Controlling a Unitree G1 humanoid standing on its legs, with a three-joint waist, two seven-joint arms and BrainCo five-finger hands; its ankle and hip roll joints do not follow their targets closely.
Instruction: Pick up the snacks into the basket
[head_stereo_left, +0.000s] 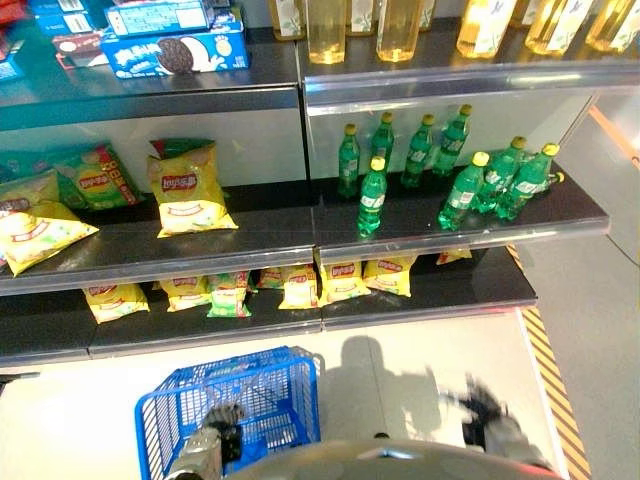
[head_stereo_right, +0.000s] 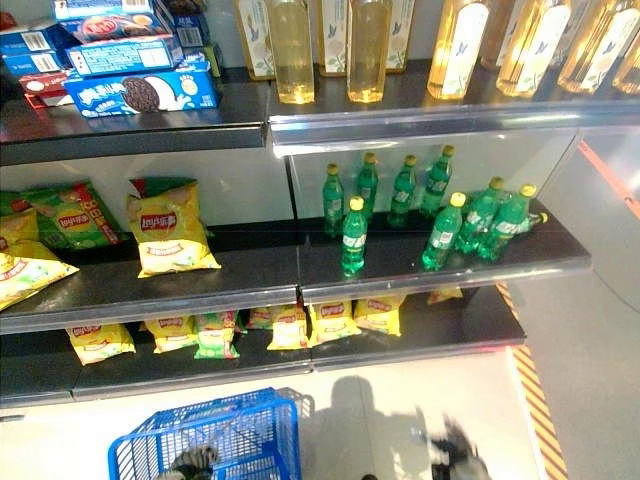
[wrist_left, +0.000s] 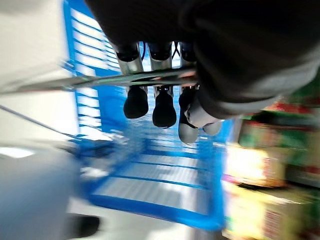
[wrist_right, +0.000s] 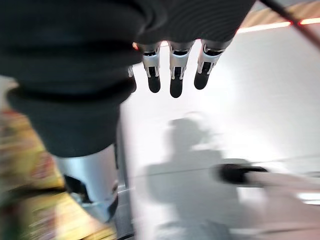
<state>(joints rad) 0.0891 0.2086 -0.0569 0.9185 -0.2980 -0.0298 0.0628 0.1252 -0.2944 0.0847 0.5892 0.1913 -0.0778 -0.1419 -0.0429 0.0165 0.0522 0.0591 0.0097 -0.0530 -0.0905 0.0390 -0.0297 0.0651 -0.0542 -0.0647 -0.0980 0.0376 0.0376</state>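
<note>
Left hand (wrist_left: 165, 100) carries the basket (head_stereo_left: 255, 395) before the snack shelves.
Its fingers curl round the handle (wrist_left: 100, 82). The right hand (wrist_right: 172, 70), near right, hangs with fingers straight and empty. Chips (head_stereo_left: 188, 190) lie on the far shelf (head_stereo_left: 200, 250).

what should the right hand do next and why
Probably reach the right hand up toward the green soda bottles on the middle shelf. It hangs low over the floor with straight fingers holding nothing, while the left hand already grips the blue basket by its handle.
</note>
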